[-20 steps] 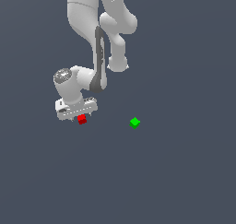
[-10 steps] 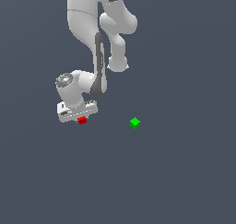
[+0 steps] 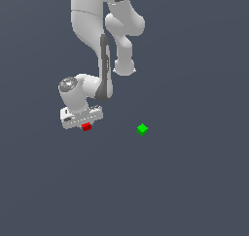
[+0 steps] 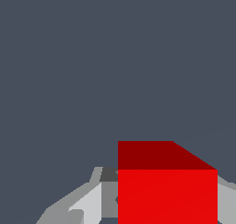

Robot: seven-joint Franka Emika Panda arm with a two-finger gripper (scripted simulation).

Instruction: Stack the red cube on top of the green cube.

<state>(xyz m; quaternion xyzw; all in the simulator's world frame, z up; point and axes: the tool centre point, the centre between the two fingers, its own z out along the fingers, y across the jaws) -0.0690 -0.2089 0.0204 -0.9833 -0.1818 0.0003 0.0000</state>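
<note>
The red cube (image 3: 86, 127) lies on the grey floor at the exterior view's left. My gripper (image 3: 85, 124) is directly over it and low, with its white hand just above the cube. In the wrist view the red cube (image 4: 167, 195) fills the space between my two fingers (image 4: 87, 203). One finger stands on each side of it. No gap shows between either finger and the cube, so the jaws look closed on it. The green cube (image 3: 142, 129) sits alone on the floor to the exterior view's right, well apart from the red cube.
The plain dark grey floor (image 3: 185, 191) lies all around. The white arm (image 3: 104, 45) rises behind the gripper, to the upper middle of the exterior view.
The gripper has sunk slightly lower over the red cube. Neither cube has moved.
</note>
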